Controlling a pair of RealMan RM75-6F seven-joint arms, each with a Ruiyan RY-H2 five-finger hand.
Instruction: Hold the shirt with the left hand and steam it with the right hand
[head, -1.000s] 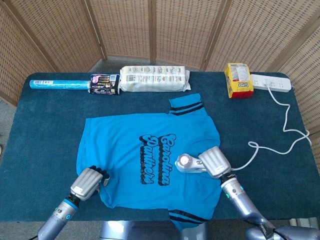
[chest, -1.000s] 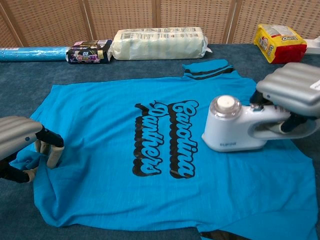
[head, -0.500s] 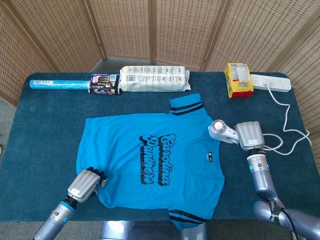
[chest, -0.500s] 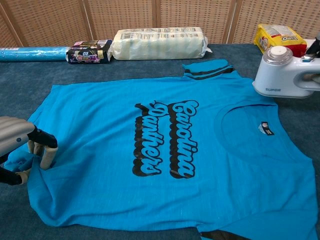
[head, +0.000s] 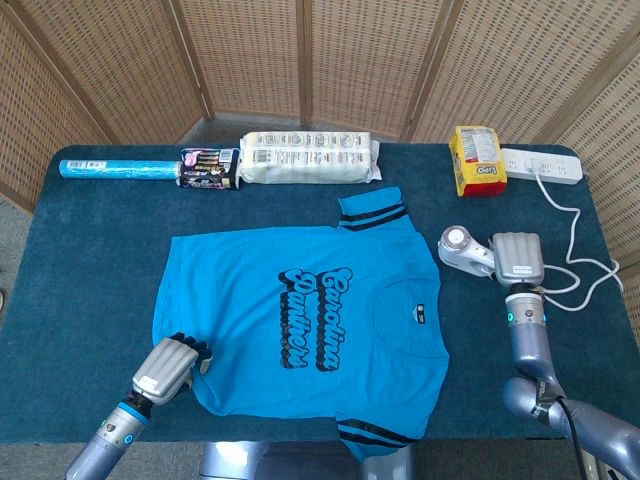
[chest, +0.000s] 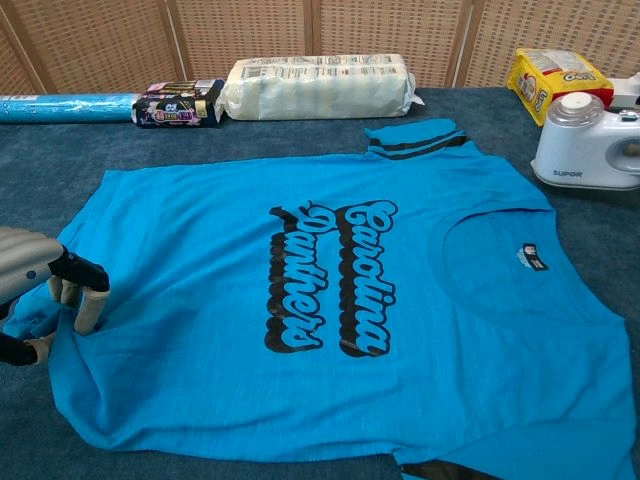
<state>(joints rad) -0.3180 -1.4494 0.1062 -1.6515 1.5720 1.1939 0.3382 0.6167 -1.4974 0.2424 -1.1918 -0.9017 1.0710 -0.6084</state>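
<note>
Head view: the bright blue short-sleeved cotton shirt with black script lettering (head: 300, 320) lies flat in the centre of the frame on the dark blue cloth-covered table (head: 90, 260). The left hand (head: 172, 365), at lower left, presses its fingers onto the shirt's hem corner, where the chest view shows the cloth bunched under the fingertips (chest: 88, 312). The right hand (head: 518, 260), at centre right, grips the handle of the white handheld garment steamer (head: 462, 247), which sits off the shirt, just beside its sleeve edge. A white cord (head: 575, 270) trails from it to the white power strip (head: 540, 165) at upper right.

Handling: the fabric is judged light, soft and prone to sliding and wrinkling. Pin it at an edge or corner. The steamer is judged rigid; hold it by the handle.
</note>
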